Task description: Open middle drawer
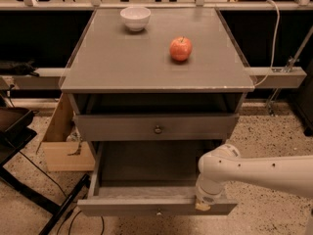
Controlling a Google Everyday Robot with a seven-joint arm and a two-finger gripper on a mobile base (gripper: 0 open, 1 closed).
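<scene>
The grey cabinet (156,72) shows an upper drawer front (122,127) with a small round knob (157,129). Right below it the middle drawer (146,205) stands pulled far out toward me, its bare inside (146,163) in view and its knob (157,212) low on the front. My gripper (202,204) points down at the right end of that drawer's front edge, at the end of my white arm (254,173) reaching in from the right. Anything below this drawer is hidden.
A white bowl (135,17) and a red apple (181,48) rest on the cabinet top. A cardboard box (61,141) sits on the floor at the left, beside black stand legs (29,190) and cables. A metal rail (274,77) runs behind.
</scene>
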